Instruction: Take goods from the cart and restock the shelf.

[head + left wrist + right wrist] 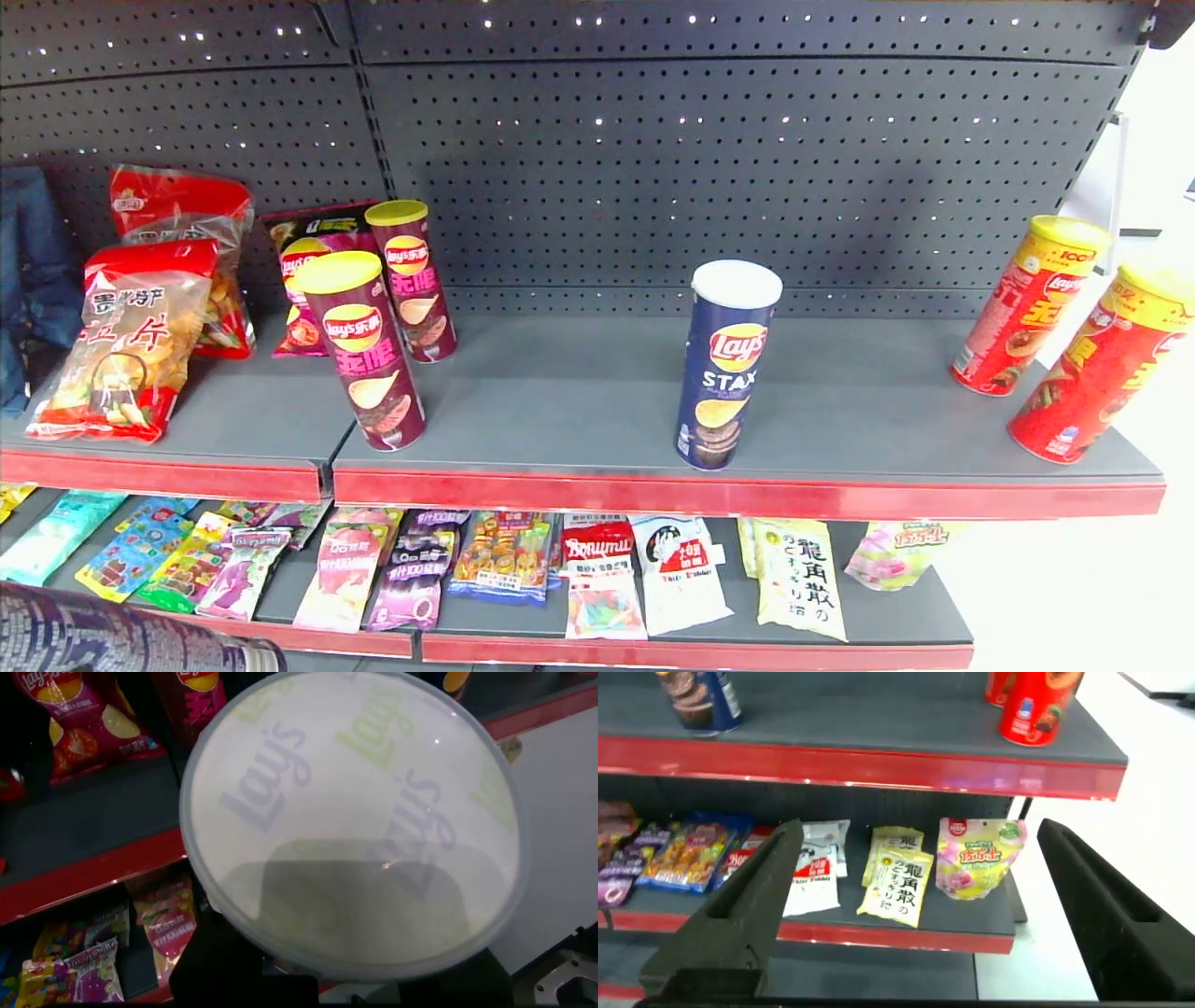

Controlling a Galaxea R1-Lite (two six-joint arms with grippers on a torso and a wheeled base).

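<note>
A chip can with a white translucent lid (350, 821) sits right in front of the left wrist camera, and my left gripper (355, 985) is shut on it, dark fingers (224, 971) showing below the lid. The can's blue patterned side (112, 635) shows at the bottom left of the head view, below the shelf (579, 490). On the upper shelf stand a navy can (726, 364), two maroon cans (364, 350) and two red cans (1027, 303) at the right end. My right gripper (920, 829) is open and holds nothing, in front of the lower shelf (906, 938).
Snack bags (131, 345) lean at the shelf's left end. The lower shelf carries a row of candy and snack packets (597, 574). Bare shelf surface lies between the maroon cans and the navy can, and between the navy can and the red cans. A perforated back panel (728, 168) stands behind.
</note>
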